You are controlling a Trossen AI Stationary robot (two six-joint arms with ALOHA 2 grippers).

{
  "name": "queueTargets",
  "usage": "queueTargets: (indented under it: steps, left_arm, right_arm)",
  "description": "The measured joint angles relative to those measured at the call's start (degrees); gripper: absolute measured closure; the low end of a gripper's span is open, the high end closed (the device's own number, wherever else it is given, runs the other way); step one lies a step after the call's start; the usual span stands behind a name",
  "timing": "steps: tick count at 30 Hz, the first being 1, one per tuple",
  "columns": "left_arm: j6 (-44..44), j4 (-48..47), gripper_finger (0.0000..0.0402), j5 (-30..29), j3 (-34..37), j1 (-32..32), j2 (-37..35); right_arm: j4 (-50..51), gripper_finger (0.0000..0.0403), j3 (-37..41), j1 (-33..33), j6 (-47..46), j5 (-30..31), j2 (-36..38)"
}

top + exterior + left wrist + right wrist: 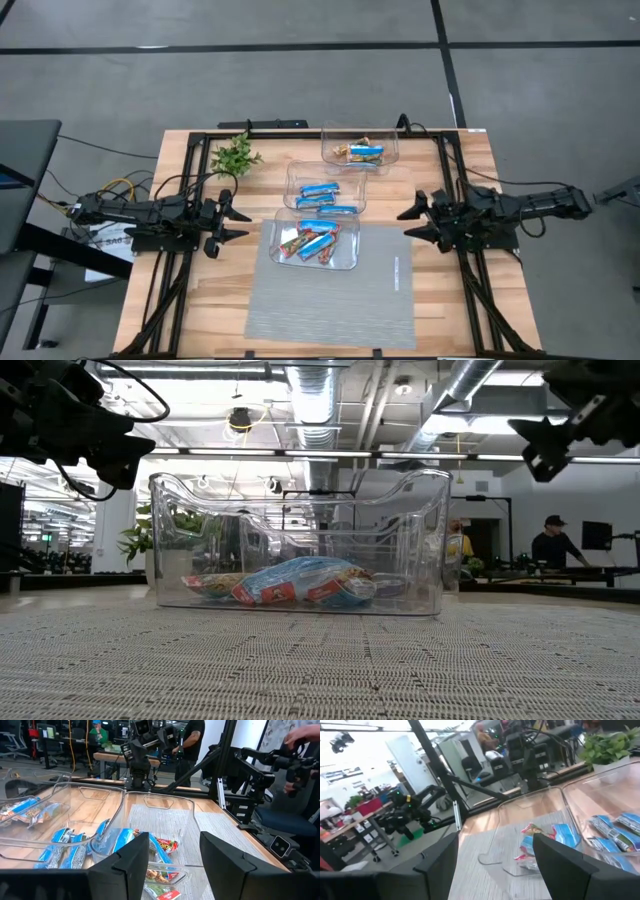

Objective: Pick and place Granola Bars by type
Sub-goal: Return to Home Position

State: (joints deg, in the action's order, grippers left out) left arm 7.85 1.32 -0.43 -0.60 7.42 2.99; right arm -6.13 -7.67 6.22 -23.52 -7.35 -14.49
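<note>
Three clear plastic bins stand in a row down the table's middle. The far bin (360, 148) holds orange-brown and blue bars (358, 153). The middle bin (326, 185) holds bright blue bars (320, 193). The near bin (316, 240) holds red multicolour and blue bars (312, 243), which also show in the low view (290, 582). My left gripper (238, 222) is open and empty to the left of the near bin. My right gripper (412, 222) is open and empty to the right of it.
A grey woven mat (335, 295) covers the table's near middle, under the near bin. A small green plant (234, 155) stands at the far left. A black frame (300, 132) runs along the table's edges. People show in the room beyond.
</note>
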Motion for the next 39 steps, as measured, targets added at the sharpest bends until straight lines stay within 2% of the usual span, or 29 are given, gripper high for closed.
queueTargets:
  steps: [10, 15, 19, 39]
  left_arm:
    - [0.1, 0.0, 0.0233, 0.0, 0.0, 0.0, 0.0]
    - [-0.1, 0.0, 0.0233, 0.0, 0.0, 0.0, 0.0]
    - [0.0, 0.0, 0.0233, 0.0, 0.0, 0.0, 0.0]
    - [-0.1, 0.0, 0.0233, 0.0, 0.0, 0.0, 0.0]
  right_arm:
    - [0.2, 0.0154, 4.9, 3.1, 4.6, 0.4, 9.3]
    - [0.9, 0.0154, 7.1, 4.0, 4.6, 4.9, 12.1]
    - [5.2, 0.0154, 7.2, 4.3, 6.0, 7.3, 14.3]
    - [5.6, 0.0154, 7.2, 4.2, 7.5, 7.4, 12.2]
